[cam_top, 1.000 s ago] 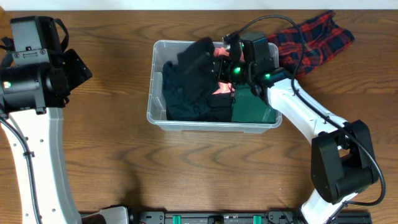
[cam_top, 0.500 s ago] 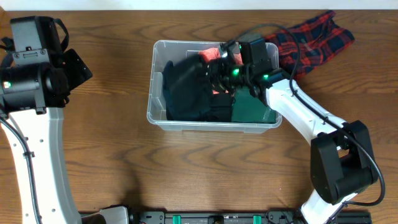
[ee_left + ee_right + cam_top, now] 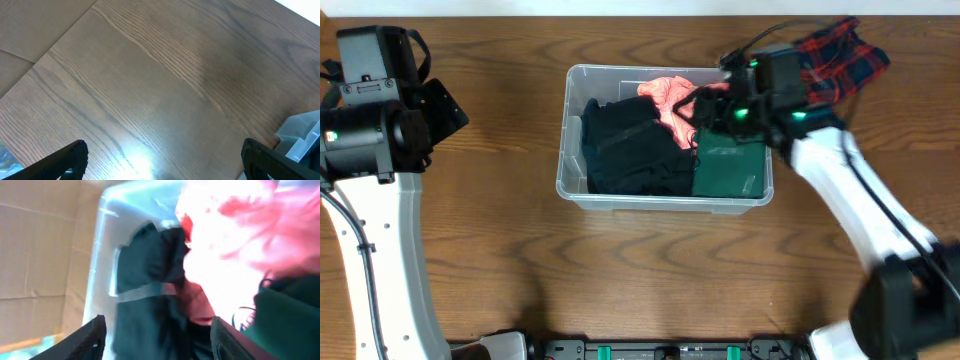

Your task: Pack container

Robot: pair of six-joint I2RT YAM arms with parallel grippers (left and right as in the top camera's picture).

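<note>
Now your right claw [image 3: 160, 332] hangs released at three o'clock over the tub [image 3: 620, 71]; your left claw [image 3: 162, 150] is spread too.

A clear rectangular plastic tub [image 3: 563, 160] on the wooden table [image 3: 650, 270] holds black clothing [image 3: 625, 150], a pink garment [image 3: 667, 95] and folded dark green fabric [image 3: 728, 172]. Red plaid cloth [image 3: 840, 55] lies near its right rear corner.

Overhead looks straight down on the whole table [image 3: 650, 270], left wrist looks obliquely at bare wood beside the container [image 3: 568, 150], right wrist sits close over its contents, shared with overhead.
</note>
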